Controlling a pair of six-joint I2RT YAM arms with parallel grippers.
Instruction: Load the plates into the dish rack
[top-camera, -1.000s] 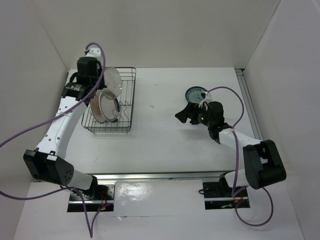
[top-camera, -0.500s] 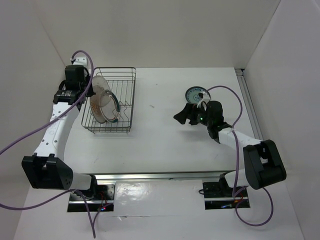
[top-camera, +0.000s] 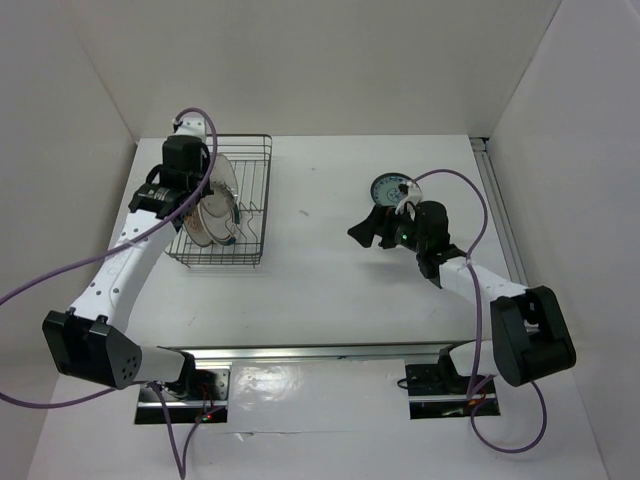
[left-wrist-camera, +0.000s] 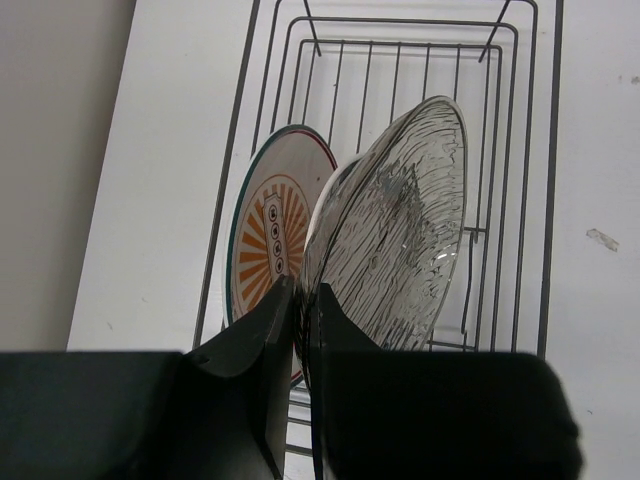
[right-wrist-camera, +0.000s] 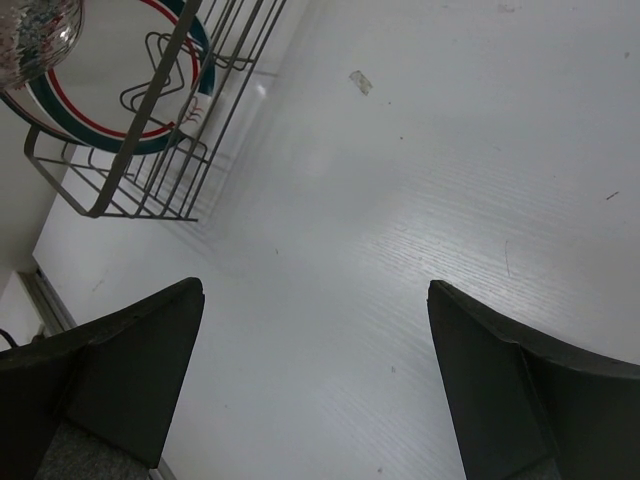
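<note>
Three of the four plates are at the dish rack (top-camera: 255, 180), which sits on the left of the desk (top-camera: 330, 290). The orange sunburst plate (left-wrist-camera: 262, 235) stands on edge against the rack's left side. A strip of small dark marks runs down its centre, too small to read. The translucent grey plate (left-wrist-camera: 400, 230) leans just beside it, tilted to the right. The left gripper (left-wrist-camera: 300, 295) has its jaws closed on this plate's upper rim. It is not clear whether the plate's lower rim rests on the wires. The plate with the dark-green-and-red rim (right-wrist-camera: 90, 90) stands at the rack's near end and shows through the wires in the right wrist view.

The dark teal plate (top-camera: 390, 187) lies flat on the desk, well apart from the rack. The right gripper (top-camera: 365, 228) hovers near it with its jaws spread wide and nothing between them. A small scuff (left-wrist-camera: 598, 238) marks the desk right of the rack. Purple cables (top-camera: 60, 265) trail from both arms.
</note>
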